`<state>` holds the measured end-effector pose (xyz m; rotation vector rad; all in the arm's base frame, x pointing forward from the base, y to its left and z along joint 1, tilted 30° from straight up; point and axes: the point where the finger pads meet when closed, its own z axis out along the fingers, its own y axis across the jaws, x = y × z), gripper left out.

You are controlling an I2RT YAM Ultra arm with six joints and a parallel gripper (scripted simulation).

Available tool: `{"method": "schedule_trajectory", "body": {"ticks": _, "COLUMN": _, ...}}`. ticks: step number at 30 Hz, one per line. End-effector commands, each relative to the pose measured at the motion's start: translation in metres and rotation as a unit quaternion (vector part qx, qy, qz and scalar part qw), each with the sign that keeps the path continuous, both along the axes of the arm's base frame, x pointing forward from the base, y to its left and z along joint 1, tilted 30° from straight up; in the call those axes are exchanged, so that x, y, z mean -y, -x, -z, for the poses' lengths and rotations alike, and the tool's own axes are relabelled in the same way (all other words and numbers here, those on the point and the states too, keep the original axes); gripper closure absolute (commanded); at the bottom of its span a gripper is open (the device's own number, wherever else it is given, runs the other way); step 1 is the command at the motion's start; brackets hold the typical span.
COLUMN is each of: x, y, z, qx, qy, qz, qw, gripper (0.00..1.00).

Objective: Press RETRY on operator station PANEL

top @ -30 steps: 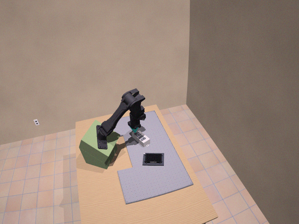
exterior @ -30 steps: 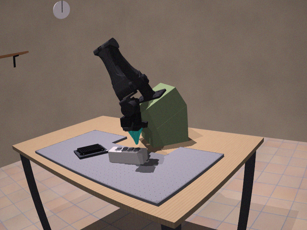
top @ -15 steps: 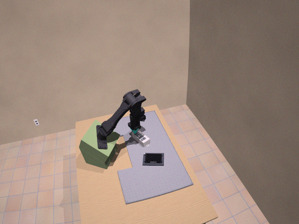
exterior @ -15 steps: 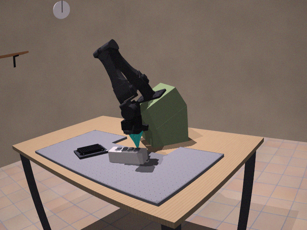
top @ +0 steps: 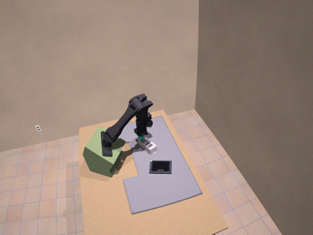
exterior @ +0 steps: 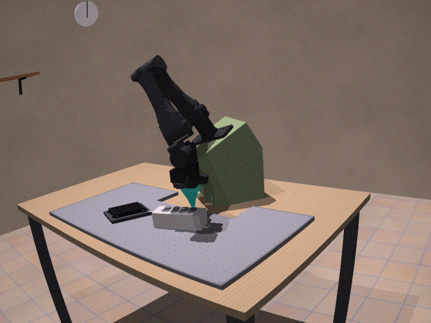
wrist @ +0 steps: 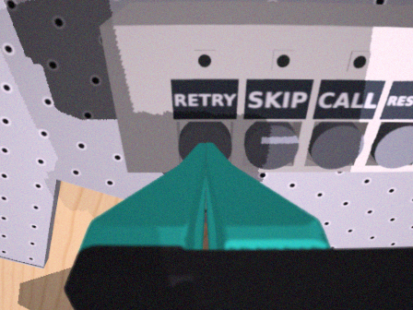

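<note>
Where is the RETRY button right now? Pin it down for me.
In the wrist view, the RETRY button is leftmost in the PANEL row, beside SKIP, with the shut claw tip over its near edge.

four push buttons [wrist: 205, 138], three dark lamps [wrist: 205, 60] in view, one well plate [top: 160, 165], one arm [top: 126, 117]

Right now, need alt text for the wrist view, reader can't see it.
The shut teal gripper points its tip at the lower edge of the RETRY button, the leftmost on the pale PANEL. To its right run SKIP, CALL and a button cut off by the frame; the three lamps in view are dark.
</note>
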<state>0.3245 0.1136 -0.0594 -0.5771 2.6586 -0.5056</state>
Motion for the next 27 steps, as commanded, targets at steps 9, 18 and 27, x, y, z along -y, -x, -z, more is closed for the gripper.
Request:
{"method": "schedule_trajectory", "body": {"ticks": 9, "x": 0.0015, "y": 0.0003, "z": 0.0055, "qx": -0.001, "qy": 0.000, "qz": -0.004, "qw": 1.000, "gripper": 1.00}}
{"method": "schedule_trajectory", "body": {"ticks": 18, "x": 0.0030, "y": 0.0001, "z": 0.0105, "qx": -0.005, "qy": 0.002, "qz": -0.004, "qw": 1.000, "gripper": 1.00}}
{"method": "schedule_trajectory", "body": {"ticks": 27, "x": 0.0035, "y": -0.0028, "z": 0.0122, "qx": -0.003, "qy": 0.001, "qz": -0.003, "qw": 1.000, "gripper": 1.00}}
